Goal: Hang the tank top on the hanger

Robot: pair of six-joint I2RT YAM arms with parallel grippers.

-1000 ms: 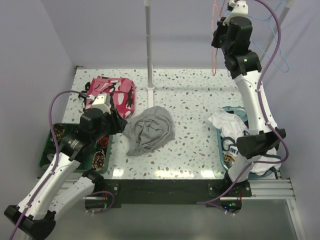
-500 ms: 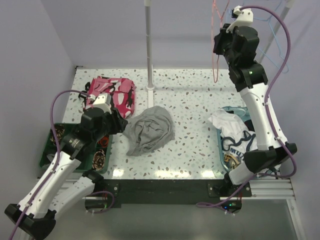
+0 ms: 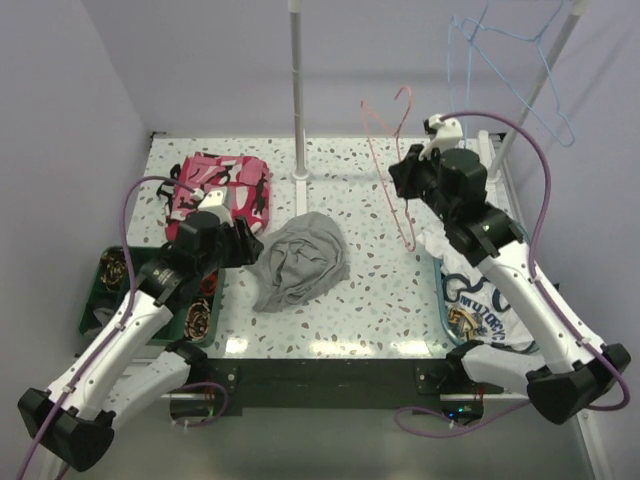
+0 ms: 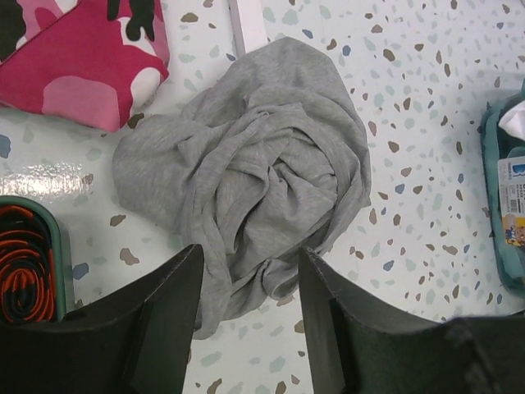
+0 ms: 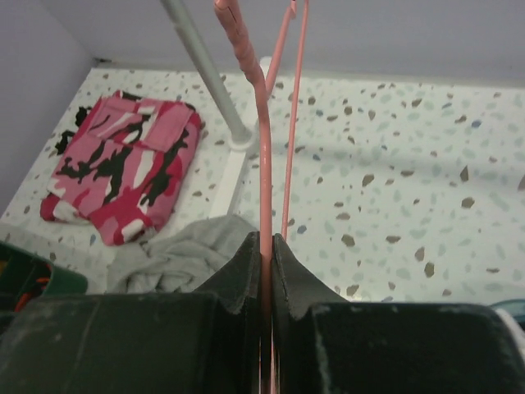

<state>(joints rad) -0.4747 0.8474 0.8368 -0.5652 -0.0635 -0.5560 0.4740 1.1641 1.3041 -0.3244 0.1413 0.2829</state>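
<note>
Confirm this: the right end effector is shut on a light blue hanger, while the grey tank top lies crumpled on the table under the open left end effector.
One error: the hanger in the right end effector is pink-red, not light blue; the right wrist view shows it. Otherwise right: the grey tank top lies crumpled on the table under the open left end effector.

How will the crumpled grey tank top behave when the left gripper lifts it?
The crumpled heather-grey cotton tank top lies in soft folds, so it will likely drape limply and unfurl. It looks thin, so it is probably light. The open left gripper may catch only one layer.
</note>
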